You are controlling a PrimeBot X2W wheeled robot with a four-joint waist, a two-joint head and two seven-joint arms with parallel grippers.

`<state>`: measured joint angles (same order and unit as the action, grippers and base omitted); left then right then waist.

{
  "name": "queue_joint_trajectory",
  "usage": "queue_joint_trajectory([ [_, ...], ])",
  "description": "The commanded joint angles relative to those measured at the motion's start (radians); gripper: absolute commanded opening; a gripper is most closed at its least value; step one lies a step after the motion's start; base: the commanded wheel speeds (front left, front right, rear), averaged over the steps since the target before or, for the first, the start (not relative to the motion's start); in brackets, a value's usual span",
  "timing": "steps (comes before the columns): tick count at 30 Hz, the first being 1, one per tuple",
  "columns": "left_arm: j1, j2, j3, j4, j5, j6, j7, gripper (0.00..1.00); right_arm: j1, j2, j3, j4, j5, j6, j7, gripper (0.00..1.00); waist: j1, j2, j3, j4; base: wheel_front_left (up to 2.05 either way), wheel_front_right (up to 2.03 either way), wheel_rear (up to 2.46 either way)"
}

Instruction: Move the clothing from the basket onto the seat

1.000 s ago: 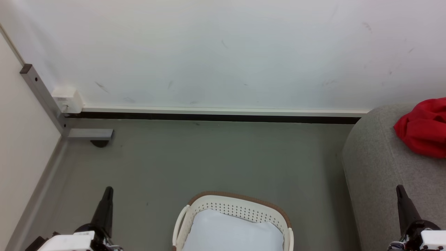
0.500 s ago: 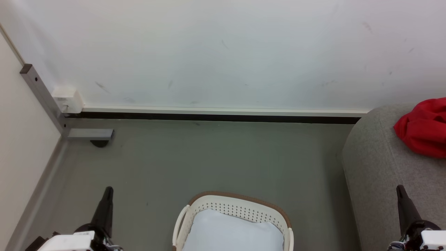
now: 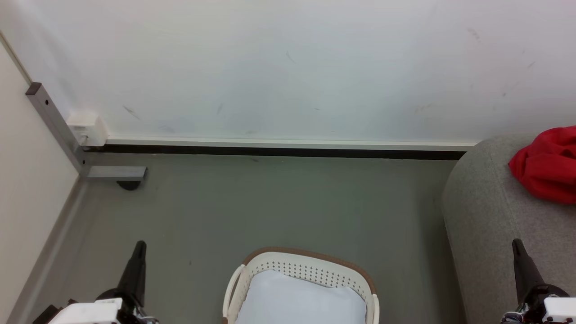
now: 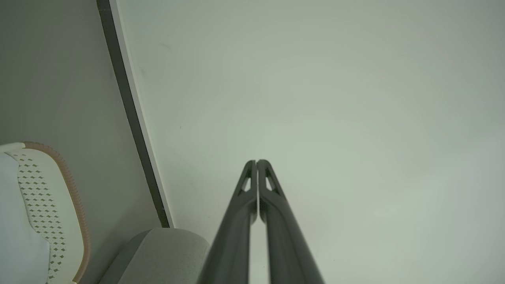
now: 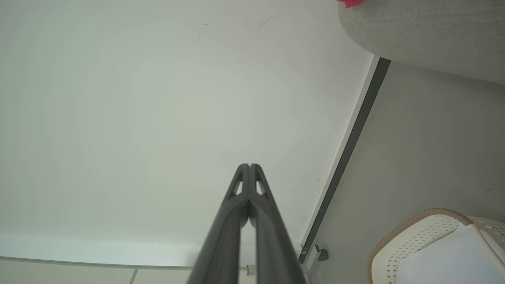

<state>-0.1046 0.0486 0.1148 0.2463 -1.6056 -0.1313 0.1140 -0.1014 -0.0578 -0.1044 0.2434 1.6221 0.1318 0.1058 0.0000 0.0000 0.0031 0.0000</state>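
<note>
- Red clothing [image 3: 546, 164] lies bunched on top of the grey seat [image 3: 486, 216] at the right edge of the head view, well apart from both grippers.
- The white plastic basket [image 3: 310, 269], brown along its rim, stands on the grey-green floor [image 3: 270, 202] between the two arms and left of the seat. A pale lining [image 3: 301, 301] shows inside it.
- The left gripper [image 3: 140, 246] sits at the lower left of the head view, above the floor beside the basket. Its dark fingers point up the picture toward the white wall [image 3: 288, 67].
- Seen from the left wrist, that gripper's two fingers are pressed together up to the tips, with nothing between them, and they aim at the wall.
- The right gripper [image 3: 516, 245] sits at the lower right, in front of the near part of the seat, and points the same way.
- From the right wrist, its fingers also meet at the tips with nothing in their hold. The seat's rounded corner and a sliver of red cloth show at the top right of that view.
- The two grippers are level with each other on either side of the basket and touch neither basket, seat nor clothing.
- A dark strip [image 3: 270, 152] runs along the foot of the wall.
- A grey metal post [image 3: 54, 128] stands in the left corner.
</note>
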Motion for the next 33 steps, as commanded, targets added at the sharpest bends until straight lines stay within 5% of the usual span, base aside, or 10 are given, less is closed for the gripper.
queue_joint_trajectory([
  [1, -0.009, 0.002, 0.001, 0.0, -0.013, -0.001, 0.004, 0.0, -0.012, 0.001, -0.003, 0.002, -0.003, -0.002, 0.004, 0.0, 0.0, 0.0, 0.0, 0.0, 0.0, 0.0, 0.0],
  [33, -0.009, 0.002, 0.001, 0.0, -0.013, -0.001, 0.004, 0.0, -0.012, 0.004, -0.008, 0.002, -0.007, -0.002, 0.007, 0.0, 0.0, 0.0, 0.0, 0.0, 0.0, 0.0, 0.0],
])
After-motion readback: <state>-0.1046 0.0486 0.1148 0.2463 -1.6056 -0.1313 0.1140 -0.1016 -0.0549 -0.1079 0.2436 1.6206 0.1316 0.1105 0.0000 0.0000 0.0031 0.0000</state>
